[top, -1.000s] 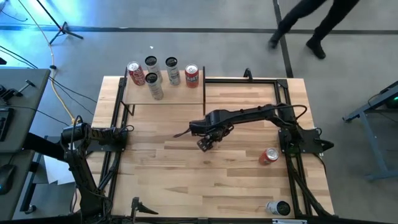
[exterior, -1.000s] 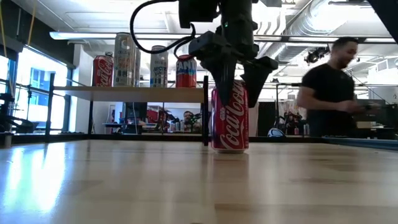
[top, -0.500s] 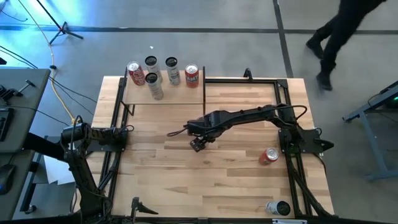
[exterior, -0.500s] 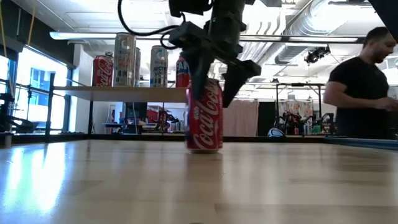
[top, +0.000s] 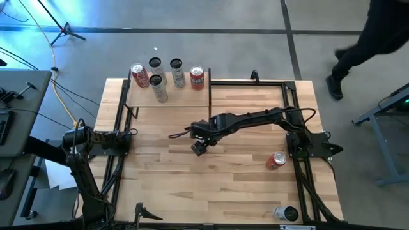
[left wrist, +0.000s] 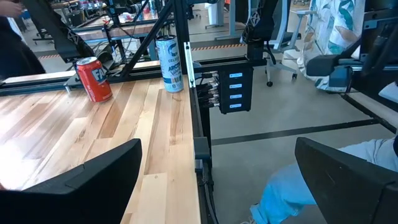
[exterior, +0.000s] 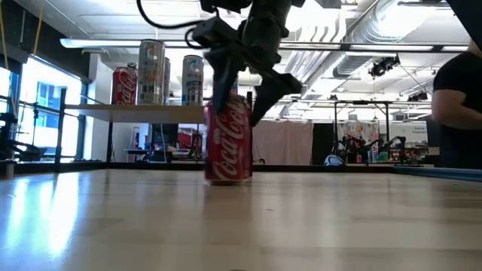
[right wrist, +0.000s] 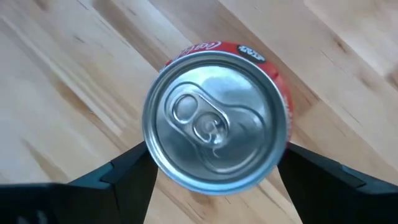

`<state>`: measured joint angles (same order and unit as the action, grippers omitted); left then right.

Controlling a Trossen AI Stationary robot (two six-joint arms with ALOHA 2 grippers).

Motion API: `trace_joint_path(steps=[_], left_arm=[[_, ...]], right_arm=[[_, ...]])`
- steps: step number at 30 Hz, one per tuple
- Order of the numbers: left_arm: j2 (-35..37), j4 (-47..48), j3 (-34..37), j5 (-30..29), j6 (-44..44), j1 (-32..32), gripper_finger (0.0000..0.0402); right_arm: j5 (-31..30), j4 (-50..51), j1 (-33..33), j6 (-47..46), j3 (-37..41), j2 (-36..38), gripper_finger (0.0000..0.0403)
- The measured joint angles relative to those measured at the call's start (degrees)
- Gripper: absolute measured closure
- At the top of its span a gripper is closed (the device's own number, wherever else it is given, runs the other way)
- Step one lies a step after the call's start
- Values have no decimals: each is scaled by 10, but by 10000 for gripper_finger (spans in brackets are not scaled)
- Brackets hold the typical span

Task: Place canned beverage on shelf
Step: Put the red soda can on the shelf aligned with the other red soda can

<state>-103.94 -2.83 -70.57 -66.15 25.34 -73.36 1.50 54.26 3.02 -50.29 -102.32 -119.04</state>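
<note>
Planks of pale striped wood are forming the large tabletop (top: 160,185), framed by black metal rails. At its far left corner, the small rectangular pale-wood shelf (top: 182,96) with thin black posts is carrying five upright cans: a red cola can (top: 138,75), two silver cans (top: 155,65) (top: 176,71), a taller pale can (top: 158,87) and a red can (top: 197,78) near the shelf's right end. The dark right arm is reaching across the table's middle, and its right gripper (top: 200,146) is holding the upright red Coca-Cola can (exterior: 228,140) from above, one dark finger (right wrist: 124,174) on each side of the silver top. That can is standing on or just above the tabletop, near the table's centre and short of the shelf. The left gripper (top: 131,133) is waiting with its fingers spread wide and empty at the table's left edge. Another red can (top: 276,160) is standing near the right arm's base, and a silver can (top: 285,213) is sitting at the near right corner.
</note>
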Motion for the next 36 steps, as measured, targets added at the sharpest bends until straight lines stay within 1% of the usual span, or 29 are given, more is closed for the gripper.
trace_joint_path(steps=[8, 12, 15, 21, 26, 29, 33, 36], left_arm=[[0, 0, 0, 0, 0, 0, 2], [0, 0, 0, 0, 0, 0, 2], [0, 0, 0, 0, 0, 0, 2], [0, 0, 0, 0, 0, 0, 2], [0, 0, 0, 0, 0, 0, 2], [0, 0, 0, 0, 0, 0, 2], [0, 0, 0, 0, 0, 0, 2], [0, 0, 0, 0, 0, 0, 2]], right_arm=[[-5, -62, 0, 29, 0, 1, 100], [-5, -74, 0, 49, 0, 1, 100], [1, -66, 2, 49, 0, 1, 100], [7, -8, 20, 2, 0, 1, 100], [4, 97, 35, -23, 0, 12, 100], [-23, 149, 42, -27, 0, 34, 100], [-59, 214, 46, 5, 0, 74, 100], [-83, 238, 46, 25, 0, 106, 100]])
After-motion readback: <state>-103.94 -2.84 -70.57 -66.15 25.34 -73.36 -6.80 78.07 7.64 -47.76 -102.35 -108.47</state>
